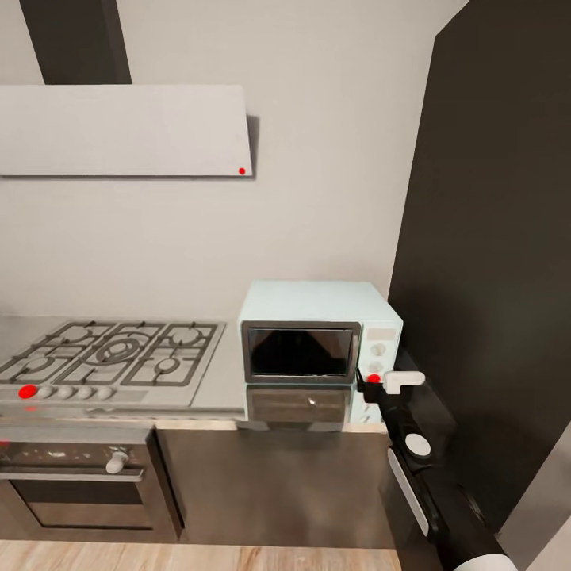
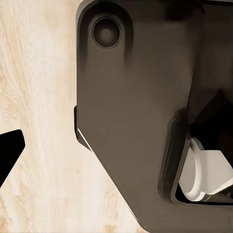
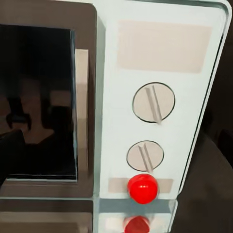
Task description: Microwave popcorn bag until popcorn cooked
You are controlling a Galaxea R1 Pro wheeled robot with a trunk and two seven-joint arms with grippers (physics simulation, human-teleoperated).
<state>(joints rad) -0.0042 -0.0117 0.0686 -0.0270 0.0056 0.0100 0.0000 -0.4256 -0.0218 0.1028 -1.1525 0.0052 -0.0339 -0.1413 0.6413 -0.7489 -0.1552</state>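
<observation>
The pale blue microwave (image 1: 317, 349) stands on the grey countertop (image 1: 226, 385) with its dark glass door (image 1: 300, 353) closed. The popcorn bag and popcorn are out of view. My right gripper (image 1: 371, 386) is at the microwave's control panel, close to the red dot (image 3: 142, 187) below the two white knobs (image 3: 153, 102). One dark finger (image 3: 10, 153) shows at the edge of the right wrist view, in front of the door, and nothing is held. In the left wrist view one dark finger (image 2: 9, 150) of my left gripper hangs over the wooden floor (image 2: 43, 97), empty.
A steel gas hob (image 1: 111, 353) lies left of the microwave, under the white hood (image 1: 127, 131). A built-in oven (image 1: 79, 484) sits below it. A tall dark cabinet (image 1: 492, 238) stands close on the right. My own dark base (image 2: 136, 121) is beside the left gripper.
</observation>
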